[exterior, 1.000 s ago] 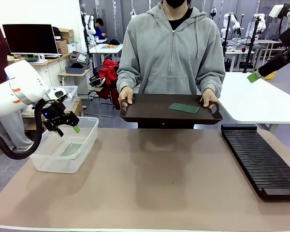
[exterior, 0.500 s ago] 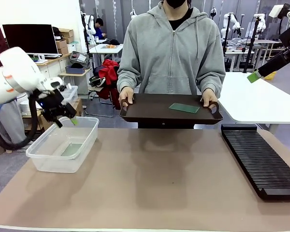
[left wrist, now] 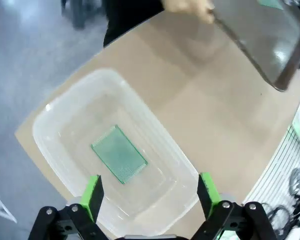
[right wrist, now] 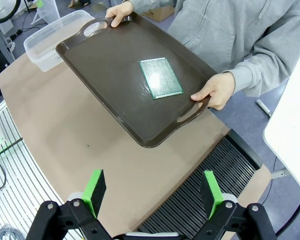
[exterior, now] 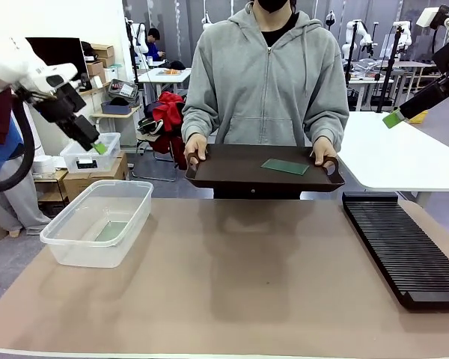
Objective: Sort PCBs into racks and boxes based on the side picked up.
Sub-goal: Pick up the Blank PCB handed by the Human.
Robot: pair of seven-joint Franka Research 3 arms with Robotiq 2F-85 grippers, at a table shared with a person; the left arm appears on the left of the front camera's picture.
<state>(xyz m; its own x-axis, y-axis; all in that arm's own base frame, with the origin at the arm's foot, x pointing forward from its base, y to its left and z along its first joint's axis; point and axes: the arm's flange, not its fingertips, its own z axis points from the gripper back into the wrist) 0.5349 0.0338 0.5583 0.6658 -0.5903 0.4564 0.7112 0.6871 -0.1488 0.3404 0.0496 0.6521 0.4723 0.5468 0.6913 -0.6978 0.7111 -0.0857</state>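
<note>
One thin green rectangular circuit board (right wrist: 161, 78) lies flat near the right handle of the dark brown tray (exterior: 232, 176) a person holds, its long axis roughly along the tray's length. It is nearer the spread, empty right fingers (right wrist: 96, 189) than the spread, empty left fingers (left wrist: 92, 195), which are high near the clear plastic tub (exterior: 75, 250) holding the other green board (left wrist: 119, 154).
</note>
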